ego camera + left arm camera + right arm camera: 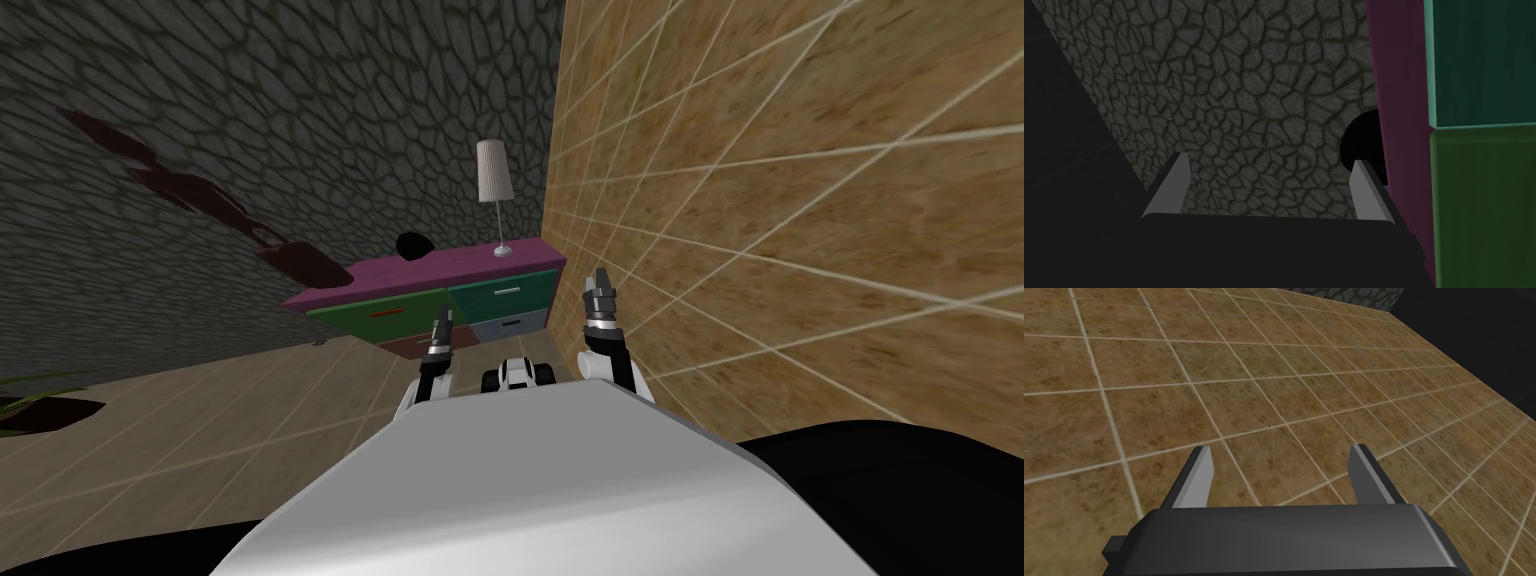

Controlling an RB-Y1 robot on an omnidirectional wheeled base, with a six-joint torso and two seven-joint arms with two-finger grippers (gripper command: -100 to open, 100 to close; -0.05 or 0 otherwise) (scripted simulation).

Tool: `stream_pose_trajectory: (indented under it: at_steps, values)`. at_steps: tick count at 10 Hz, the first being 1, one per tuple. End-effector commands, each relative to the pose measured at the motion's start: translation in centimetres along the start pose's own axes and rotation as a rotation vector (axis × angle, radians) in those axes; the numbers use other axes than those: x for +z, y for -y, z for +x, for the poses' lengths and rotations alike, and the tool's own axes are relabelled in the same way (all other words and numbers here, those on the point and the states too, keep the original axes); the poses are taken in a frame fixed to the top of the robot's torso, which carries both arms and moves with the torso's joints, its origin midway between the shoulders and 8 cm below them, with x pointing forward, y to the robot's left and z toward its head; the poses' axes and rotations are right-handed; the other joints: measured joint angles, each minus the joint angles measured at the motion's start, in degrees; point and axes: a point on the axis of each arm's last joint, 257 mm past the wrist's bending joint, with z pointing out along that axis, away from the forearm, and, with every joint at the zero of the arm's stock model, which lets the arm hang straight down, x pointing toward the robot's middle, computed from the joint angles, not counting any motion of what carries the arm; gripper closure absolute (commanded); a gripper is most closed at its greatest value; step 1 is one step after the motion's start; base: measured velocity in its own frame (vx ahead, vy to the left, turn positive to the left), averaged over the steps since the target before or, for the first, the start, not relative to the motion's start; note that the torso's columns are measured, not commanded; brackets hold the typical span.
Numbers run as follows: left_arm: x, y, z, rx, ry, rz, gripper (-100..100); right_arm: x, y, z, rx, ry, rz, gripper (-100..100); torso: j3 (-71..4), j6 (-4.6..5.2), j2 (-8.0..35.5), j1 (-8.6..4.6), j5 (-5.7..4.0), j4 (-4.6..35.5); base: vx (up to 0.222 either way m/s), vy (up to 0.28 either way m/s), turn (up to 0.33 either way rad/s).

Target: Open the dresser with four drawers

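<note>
Head view: the dresser (440, 270) stands on the pale tiled floor (200, 430), in the corner where a grey stone wall (300, 90) meets a brown tiled wall (800, 150). It has a purple top and four drawers in two rows. The upper row is a green drawer (385, 312) with a red handle and a teal drawer (505, 290) with a pale handle. Below them are a dark red drawer (405, 345) and a grey-blue drawer (510, 323). All four fronts look flush. A table lamp (494, 195) stands on the top at the end by the tiled wall, and a black round object (412, 245) sits nearer the middle. The left pincer (441, 325) is raised in front of the seam between the green and teal drawers; I cannot tell whether it touches them. The right pincer (600, 285) is raised beside the tiled wall, apart from the dresser.

Left wrist view: the left pincer's fingers (1171, 187) are spread wide with nothing between them but the stone wall beyond. The dresser's purple top, with the teal and green fronts, lies off to one side past one finger, and the black round object shows just beyond that fingertip.

Right wrist view: the right pincer's fingers (1196, 480) are spread wide and hold nothing.
</note>
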Motion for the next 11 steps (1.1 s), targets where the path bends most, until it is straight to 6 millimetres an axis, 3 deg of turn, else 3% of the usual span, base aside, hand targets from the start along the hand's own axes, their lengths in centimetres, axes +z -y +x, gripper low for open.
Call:
stream_pose_trajectory:
  at_steps: [1, 11]
  values:
    - [-0.7, -2.2, 0.5, 0.003, -0.013, -0.042, -100, 0.0, 0.0, 0.0, 0.0, 0.0, 0.0, 0, 0.0, 0.0, 0.1, -0.05, -0.01, 0.0, 0.076, -0.076, -0.006]
    - [-4.1, -11.1, 1.9, 0.009, -0.055, -0.225, -100, 0.0, 0.0, 0.0, 0.0, 0.0, 0.0, 0, 0.0, 0.0, -0.1, -0.1, -0.03, 0.0, 0.1, -0.092, -0.006]
